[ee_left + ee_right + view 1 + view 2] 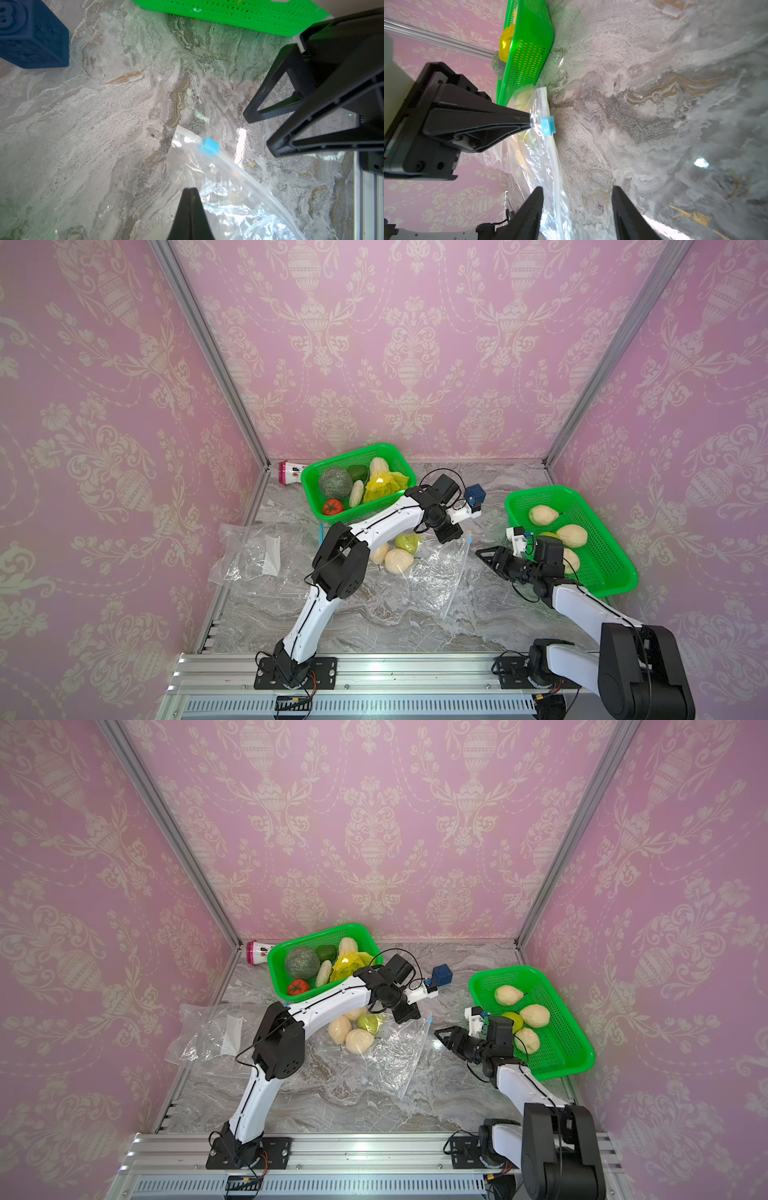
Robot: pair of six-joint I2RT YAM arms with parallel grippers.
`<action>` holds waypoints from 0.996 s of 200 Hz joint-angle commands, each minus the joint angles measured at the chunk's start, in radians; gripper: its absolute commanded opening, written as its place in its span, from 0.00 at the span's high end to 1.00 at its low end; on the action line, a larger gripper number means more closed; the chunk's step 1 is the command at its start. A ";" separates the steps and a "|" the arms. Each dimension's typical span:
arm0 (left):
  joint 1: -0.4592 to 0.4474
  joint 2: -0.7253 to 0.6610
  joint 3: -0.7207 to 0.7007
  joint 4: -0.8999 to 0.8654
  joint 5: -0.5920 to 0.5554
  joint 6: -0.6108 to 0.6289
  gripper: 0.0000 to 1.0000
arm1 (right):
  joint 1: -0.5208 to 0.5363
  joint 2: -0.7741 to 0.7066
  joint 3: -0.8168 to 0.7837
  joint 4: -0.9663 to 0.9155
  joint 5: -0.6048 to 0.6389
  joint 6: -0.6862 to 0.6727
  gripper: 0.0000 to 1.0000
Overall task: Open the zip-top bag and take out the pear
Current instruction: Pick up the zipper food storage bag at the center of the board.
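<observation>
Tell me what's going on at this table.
Two robot arms are working on a clear zip-top bag lying on the marble table, with several pears inside it. The left gripper is shut on the bag's edge right beside the blue slider. The right gripper is open, its fingers near the zipper track further along, gripping nothing. More pears sit in the green basket on the robot's right. No pear is being lifted at this moment.

A clear, crinkled bag (432, 576) lay on the counter (374, 626), blue slider (209, 146) at one end of its zip; pale pears (399, 561) and a green pear (407, 542) sat inside
</observation>
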 commanded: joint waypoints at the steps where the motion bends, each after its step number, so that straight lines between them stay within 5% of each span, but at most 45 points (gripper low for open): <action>1: 0.013 -0.076 -0.049 0.037 -0.021 -0.076 1.00 | -0.007 -0.057 0.043 0.022 -0.050 -0.081 0.43; 113: 0.091 -0.357 -0.266 0.114 -0.012 -0.153 1.00 | -0.006 -0.184 0.086 0.207 -0.091 -0.141 0.41; 199: 0.091 -0.376 -0.268 0.107 0.024 -0.170 1.00 | 0.056 -0.131 0.170 0.302 -0.063 -0.139 0.48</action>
